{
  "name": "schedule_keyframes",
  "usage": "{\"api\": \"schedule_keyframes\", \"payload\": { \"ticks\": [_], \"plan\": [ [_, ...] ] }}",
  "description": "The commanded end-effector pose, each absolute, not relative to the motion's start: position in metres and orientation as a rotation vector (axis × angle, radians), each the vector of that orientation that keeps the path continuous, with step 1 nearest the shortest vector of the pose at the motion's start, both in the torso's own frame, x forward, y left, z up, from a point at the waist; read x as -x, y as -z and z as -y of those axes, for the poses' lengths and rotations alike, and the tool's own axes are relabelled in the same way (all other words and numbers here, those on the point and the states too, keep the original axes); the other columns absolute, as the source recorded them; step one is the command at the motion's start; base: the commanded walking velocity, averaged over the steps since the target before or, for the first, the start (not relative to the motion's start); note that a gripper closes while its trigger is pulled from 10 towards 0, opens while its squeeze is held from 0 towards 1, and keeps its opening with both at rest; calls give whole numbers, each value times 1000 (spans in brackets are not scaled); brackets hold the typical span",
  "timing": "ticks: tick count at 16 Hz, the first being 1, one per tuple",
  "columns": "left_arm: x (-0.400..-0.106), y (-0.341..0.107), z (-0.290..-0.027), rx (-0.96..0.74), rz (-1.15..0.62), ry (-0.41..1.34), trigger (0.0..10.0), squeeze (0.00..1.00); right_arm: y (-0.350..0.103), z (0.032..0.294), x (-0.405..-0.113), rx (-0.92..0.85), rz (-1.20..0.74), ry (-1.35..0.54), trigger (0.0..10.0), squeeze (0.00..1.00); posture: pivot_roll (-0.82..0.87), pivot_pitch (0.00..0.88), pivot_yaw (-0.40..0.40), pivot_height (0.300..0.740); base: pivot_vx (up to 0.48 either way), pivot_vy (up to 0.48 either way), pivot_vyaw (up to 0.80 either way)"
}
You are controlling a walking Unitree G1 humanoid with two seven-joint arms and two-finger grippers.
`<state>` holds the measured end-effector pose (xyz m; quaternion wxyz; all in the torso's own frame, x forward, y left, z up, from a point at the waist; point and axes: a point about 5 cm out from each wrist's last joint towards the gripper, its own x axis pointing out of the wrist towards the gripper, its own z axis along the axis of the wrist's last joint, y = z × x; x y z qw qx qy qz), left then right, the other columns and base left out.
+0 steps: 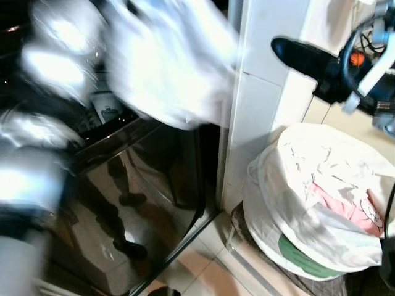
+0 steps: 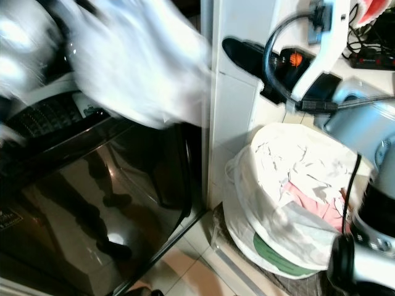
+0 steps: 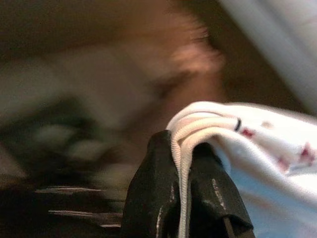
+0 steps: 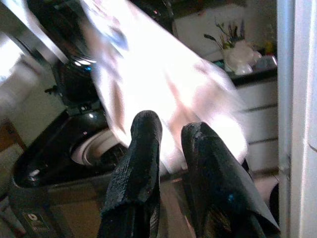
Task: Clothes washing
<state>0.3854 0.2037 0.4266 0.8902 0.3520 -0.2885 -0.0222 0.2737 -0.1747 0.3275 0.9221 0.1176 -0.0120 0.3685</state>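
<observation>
**A white cloth held up over the black washing machine**

The left gripper (image 3: 183, 198) has its 2 black fingers pressed tight on the edge of a white cloth (image 1: 170, 61). The thick white hem of the cloth sits right between the 2 fingers. The cloth has tiny red marks on it.

In the head views the white cloth is up high and very blurry. It hangs in the air above the top of the black washing machine (image 1: 142, 203). The left arm (image 1: 31, 179) is a silver blur on the left side.

The washing machine is shiny and dark. Its front shows blurry reflections. In the right wrist view you can see a round white opening in its top (image 4: 96, 146), and the bright cloth hangs above it.

The right gripper (image 4: 171, 148) is empty. Its 2 black fingers are a little apart, with a small gap between them. They point toward the cloth and the washing machine but touch nothing.

A white wall post (image 1: 259, 92) stands just beside the washing machine. On the other side of the post is a round laundry basket (image 1: 296, 253) lined with a white bag. White cloth and something pink (image 1: 345, 203) lie inside it. The basket sits on a dark grey-brown mat (image 1: 203, 259).
</observation>
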Motion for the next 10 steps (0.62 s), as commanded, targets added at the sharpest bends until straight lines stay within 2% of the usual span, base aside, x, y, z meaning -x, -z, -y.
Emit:
{"api": "schedule_keyframes", "payload": {
  "ticks": [1, 4, 5, 6, 7, 8, 10],
  "plan": [
    [-375, -457, -205, -871, 707, -74, 0, 0, -327, 173, -272, -212, 30, -759, 10000, 0, -101, 0, 74, 740, 0, 0, 0],
    [-379, -460, -204, -968, 684, -106, 0, 0, -324, 171, -272, -202, 35, -760, 10000, 0, -97, 0, 83, 740, 0, 0, 0],
    [-395, -431, -200, -1011, 522, -37, 0, 0, -320, 168, -272, -187, 27, -768, 10000, 0, -99, 0, 87, 740, 0, 0, 0],
    [-412, -384, -198, -1029, 307, 60, 941, 0, -313, 163, -269, -165, 8, -787, 10000, 0, -100, 0, 88, 740, 0, 0, 0],
    [-418, -359, -198, -1003, 203, 114, 10000, 0, -309, 160, -268, -147, -11, -797, 10000, 0, -108, 0, 92, 740, 0, 0, 0],
    [-420, -346, -199, -1000, 152, 137, 10000, 0, -306, 158, -267, -133, -26, -801, 10000, 0, -108, 0, 92, 740, 0, 0, 0],
    [-421, -287, -212, -967, -166, 206, 10000, 31, -292, 147, -261, -68, -90, -846, 10000, 0, -113, 0, 92, 740, 0, 0, 0]
  ]
}}
